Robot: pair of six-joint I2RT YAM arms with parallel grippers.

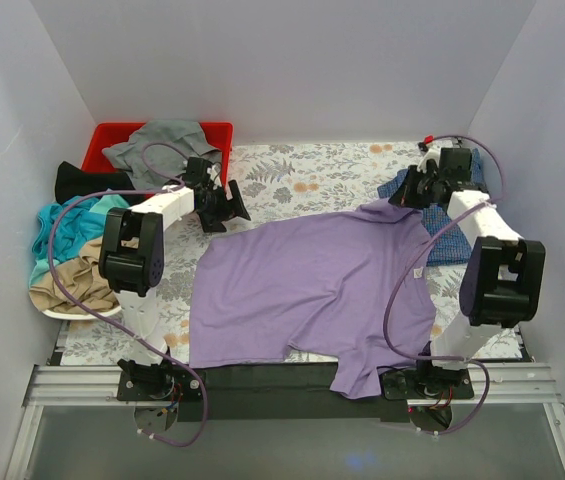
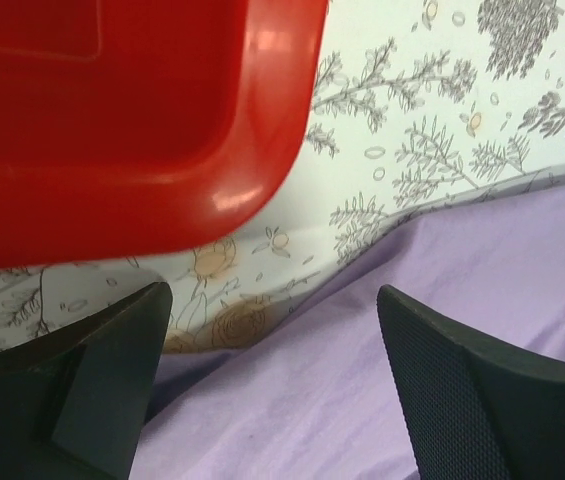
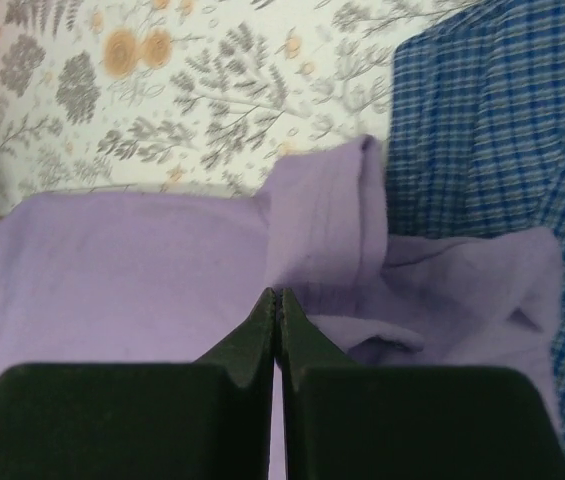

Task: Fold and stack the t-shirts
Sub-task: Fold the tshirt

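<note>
figure: 2 arms at a lavender t-shirt, 3 views, read left to right.

at far left a heap holds a teal t-shirt (image 1: 54, 222), a tan t-shirt (image 1: 70, 285) and a black t-shirt (image 1: 84, 182). just right of the black one, a grey t-shirt (image 1: 157, 145) lies in a red bin (image 1: 112, 132) at the far edge of the floral table cover (image 1: 302, 175).

the left arm reaches far and rightward from its base, elbow raised. its left gripper (image 1: 224, 212) hangs just beside the bin's near right corner, released, jaws wide apart. the lavender t-shirt (image 1: 312, 280) lies spread over the middle of the cover, its near hem overhanging the near table edge. its far left edge lies under and just near of this claw.

the left wrist view adds what the overhead cannot. nothing sits between the fingers of the left gripper (image 2: 272, 300), and the shirt's edge (image 2: 382, 330) runs across the gap, with the bin wall (image 2: 142, 130) just beyond.

the right arm stretches far along the right side. its right gripper (image 1: 407, 190) sits at the shirt's far right corner. the right wrist view shows this right gripper (image 3: 279, 295) clenched, tips meeting on a bunched fold of the lavender cloth (image 3: 322, 220). a blue checked t-shirt (image 3: 482, 130) touches that fold on its right. overhead, the arm hides most of the checked shirt (image 1: 444, 245).
</note>
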